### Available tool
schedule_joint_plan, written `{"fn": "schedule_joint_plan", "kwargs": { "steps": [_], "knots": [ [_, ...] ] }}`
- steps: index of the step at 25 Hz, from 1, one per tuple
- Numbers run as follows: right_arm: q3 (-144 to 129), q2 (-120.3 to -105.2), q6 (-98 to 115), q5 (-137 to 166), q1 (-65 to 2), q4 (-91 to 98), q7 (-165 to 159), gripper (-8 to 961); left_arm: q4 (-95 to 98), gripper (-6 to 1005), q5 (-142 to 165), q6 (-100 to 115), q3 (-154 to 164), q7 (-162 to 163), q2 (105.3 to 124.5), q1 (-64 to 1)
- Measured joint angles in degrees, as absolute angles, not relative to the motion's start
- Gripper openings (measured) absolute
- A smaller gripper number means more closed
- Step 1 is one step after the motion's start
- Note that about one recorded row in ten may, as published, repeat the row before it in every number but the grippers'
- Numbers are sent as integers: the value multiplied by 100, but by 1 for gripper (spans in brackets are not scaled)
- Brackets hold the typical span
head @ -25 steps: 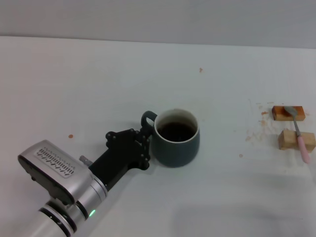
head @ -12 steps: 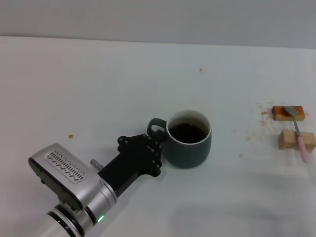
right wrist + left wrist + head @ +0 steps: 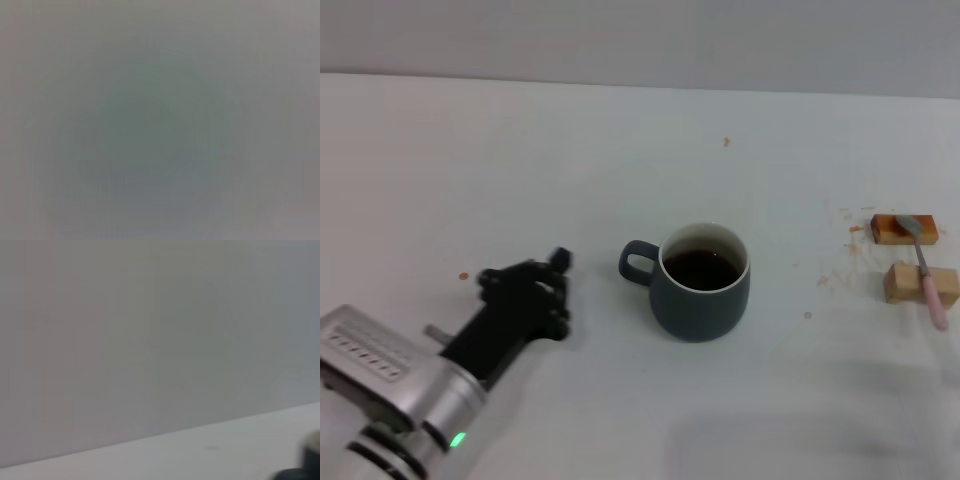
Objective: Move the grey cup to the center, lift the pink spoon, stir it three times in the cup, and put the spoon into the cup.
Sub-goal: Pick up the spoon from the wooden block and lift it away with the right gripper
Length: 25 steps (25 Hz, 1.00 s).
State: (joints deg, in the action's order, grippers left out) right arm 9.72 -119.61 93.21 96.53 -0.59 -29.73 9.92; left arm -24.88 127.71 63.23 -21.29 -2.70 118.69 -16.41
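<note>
The grey cup (image 3: 704, 299) stands upright near the middle of the white table, its loop handle pointing toward my left arm and dark liquid inside. My left gripper (image 3: 562, 292) is shut and empty, a short way to the left of the handle and apart from it. The pink spoon (image 3: 926, 274) lies at the far right across two small wooden blocks, metal bowl on the far block, pink handle toward the near edge. My right gripper is out of view; the right wrist view shows only plain grey.
An orange-brown block (image 3: 900, 229) and a tan block (image 3: 904, 284) hold up the spoon at the right. Small brownish specks dot the white table (image 3: 520, 170) around them. A grey wall runs behind the table's far edge.
My left gripper pushed the cup by its handle to the right and drew back to the left. The cup now stands alone. The spoon has not moved.
</note>
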Motion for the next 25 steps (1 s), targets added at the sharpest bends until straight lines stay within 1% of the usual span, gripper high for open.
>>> {"fn": "schedule_joint_plan", "kwargs": {
  "steps": [8,25],
  "knots": [
    [1014,-11962,8639,9466,-21,-2967,988,790,-2074,-2,12763,6431,-2636,-272,11856,-1500],
    [987,-11957,7902,9184,-376,-2958,984,790,-2040,-2,12763,6411,-2640,-273,11874,-1531]
  ]
}}
